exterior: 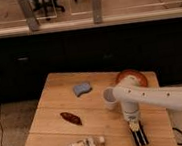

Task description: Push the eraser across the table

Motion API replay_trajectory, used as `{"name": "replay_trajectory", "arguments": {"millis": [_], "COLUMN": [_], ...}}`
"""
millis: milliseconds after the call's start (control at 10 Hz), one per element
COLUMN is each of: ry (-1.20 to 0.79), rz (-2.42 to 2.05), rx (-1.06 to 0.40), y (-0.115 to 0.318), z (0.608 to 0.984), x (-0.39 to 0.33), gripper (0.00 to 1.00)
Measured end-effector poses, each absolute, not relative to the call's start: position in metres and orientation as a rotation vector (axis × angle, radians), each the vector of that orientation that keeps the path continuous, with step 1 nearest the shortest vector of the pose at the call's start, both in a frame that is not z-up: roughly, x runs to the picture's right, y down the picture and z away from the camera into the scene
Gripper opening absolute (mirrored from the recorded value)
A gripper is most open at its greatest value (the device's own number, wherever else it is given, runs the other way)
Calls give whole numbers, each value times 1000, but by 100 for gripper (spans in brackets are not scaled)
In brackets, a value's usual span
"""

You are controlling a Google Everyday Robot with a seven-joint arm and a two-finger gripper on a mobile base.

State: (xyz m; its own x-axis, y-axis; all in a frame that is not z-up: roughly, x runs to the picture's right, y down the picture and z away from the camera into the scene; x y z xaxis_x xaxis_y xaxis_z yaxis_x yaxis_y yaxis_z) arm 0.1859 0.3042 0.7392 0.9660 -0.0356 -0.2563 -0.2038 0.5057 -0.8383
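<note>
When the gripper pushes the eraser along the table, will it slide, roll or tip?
An eraser is usually flat, so it probably slides, not rolls. Pushed off-centre, it may turn. The gripper is shut.

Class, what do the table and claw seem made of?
The table looks like pale matte wood: plank seams show. The claw is dull black with a pale stripe, perhaps plastic. The claw is shut.

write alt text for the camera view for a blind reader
The robot's long black pincer points down, shut, near the camera-side edge of a light wooden plank table, with a white cup behind it.
</note>
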Motion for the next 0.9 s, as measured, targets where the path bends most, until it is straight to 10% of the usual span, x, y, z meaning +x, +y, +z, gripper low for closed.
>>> {"name": "replay_trajectory", "arguments": {"millis": [900], "ry": [254], "rz": [44], "rx": [-1039], "y": [318], "z": [730], "x": [171], "gripper": [0]}}
